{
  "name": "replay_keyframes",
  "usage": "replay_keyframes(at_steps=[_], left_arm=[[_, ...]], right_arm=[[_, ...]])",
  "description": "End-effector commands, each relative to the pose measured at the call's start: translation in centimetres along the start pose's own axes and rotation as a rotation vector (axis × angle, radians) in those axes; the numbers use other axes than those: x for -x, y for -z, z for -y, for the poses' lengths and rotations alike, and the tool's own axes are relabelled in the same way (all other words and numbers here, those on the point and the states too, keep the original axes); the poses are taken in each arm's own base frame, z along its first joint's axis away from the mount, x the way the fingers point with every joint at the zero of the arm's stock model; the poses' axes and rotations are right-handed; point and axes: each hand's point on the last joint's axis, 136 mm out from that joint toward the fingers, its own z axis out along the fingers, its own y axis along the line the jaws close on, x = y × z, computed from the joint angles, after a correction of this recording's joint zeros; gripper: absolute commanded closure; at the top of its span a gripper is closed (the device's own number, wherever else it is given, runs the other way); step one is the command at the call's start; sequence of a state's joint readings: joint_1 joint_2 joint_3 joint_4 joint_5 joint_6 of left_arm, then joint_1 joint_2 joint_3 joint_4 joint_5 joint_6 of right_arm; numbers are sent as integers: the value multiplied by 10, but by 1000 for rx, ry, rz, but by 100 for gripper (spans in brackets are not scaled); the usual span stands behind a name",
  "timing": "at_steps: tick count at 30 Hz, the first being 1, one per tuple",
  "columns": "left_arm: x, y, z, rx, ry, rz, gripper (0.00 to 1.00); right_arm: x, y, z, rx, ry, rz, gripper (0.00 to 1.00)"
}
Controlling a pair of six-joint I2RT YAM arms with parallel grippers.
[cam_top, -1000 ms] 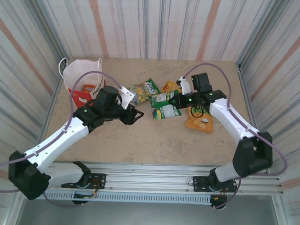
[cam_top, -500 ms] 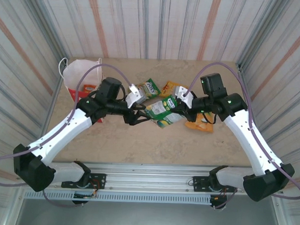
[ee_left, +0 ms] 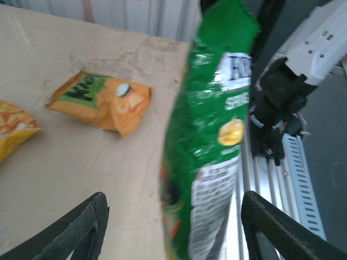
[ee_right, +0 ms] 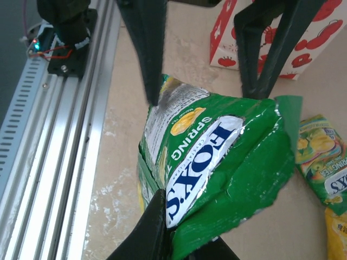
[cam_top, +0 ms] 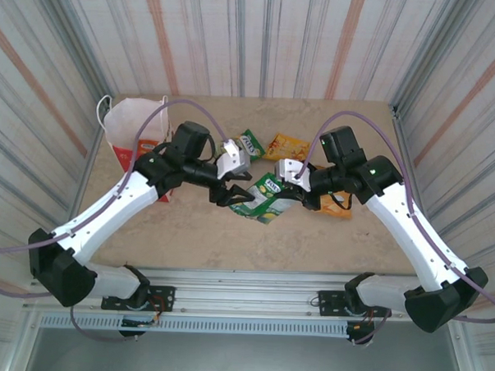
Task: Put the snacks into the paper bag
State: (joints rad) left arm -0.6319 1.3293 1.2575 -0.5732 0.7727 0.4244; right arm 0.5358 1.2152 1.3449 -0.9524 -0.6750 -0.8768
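Note:
A green snack packet (cam_top: 263, 199) hangs above the table's middle, with my right gripper (cam_top: 294, 181) shut on its end. In the right wrist view the packet (ee_right: 217, 157) fans out from my right gripper (ee_right: 181, 227). My left gripper (cam_top: 233, 193) is open, and its two dark fingers (ee_right: 146, 49) stand on either side of the packet's free end without touching it. In the left wrist view the packet (ee_left: 211, 146) hangs between the fingers of my left gripper (ee_left: 174, 206). The paper bag (cam_top: 133, 128), red with a white rim, stands upright at the far left.
More snacks lie on the table: a green one (cam_top: 248, 142), an orange-yellow one (cam_top: 287, 144) and an orange one (cam_top: 337, 206) partly under my right arm. The metal rail (cam_top: 251, 301) runs along the near edge. Corrugated walls close in the table.
My right gripper has lifted the green packet higher and carried it slightly toward the near edge. My left gripper has swung right, so its open fingers now straddle the packet.

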Motion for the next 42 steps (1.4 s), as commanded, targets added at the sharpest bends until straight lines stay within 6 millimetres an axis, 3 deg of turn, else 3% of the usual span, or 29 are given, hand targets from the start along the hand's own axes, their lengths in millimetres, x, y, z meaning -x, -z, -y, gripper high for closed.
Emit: replay_keyframes(at_steps=[1, 7, 16, 21, 24, 29, 34, 38, 42], left_arm=[[1, -2, 17, -96, -37, -5, 33], [-1, -8, 21, -124, -40, 0, 40], [-4, -6, 22, -113, -47, -13, 71], [6, 10, 13, -56, -10, 29, 87], [15, 25, 7, -7, 5, 64, 92], [41, 64, -11, 138, 50, 146, 94], [66, 118, -41, 404, 84, 173, 95], [96, 173, -65, 610, 88, 250, 95], [109, 220, -96, 802, 118, 258, 96]], right_arm=[[24, 6, 4, -25, 87, 72, 100], [30, 0, 7, -16, 96, 103, 100], [36, -3, 12, -15, 88, 110, 100], [31, 3, 20, -94, 33, 108, 85], [31, 14, 28, -175, -48, 165, 65], [25, 41, 51, -406, -138, 331, 39], [15, 60, 75, -573, -321, 471, 31], [4, 37, 70, -498, -439, 494, 32], [1, 0, 56, -432, -455, 469, 33]])
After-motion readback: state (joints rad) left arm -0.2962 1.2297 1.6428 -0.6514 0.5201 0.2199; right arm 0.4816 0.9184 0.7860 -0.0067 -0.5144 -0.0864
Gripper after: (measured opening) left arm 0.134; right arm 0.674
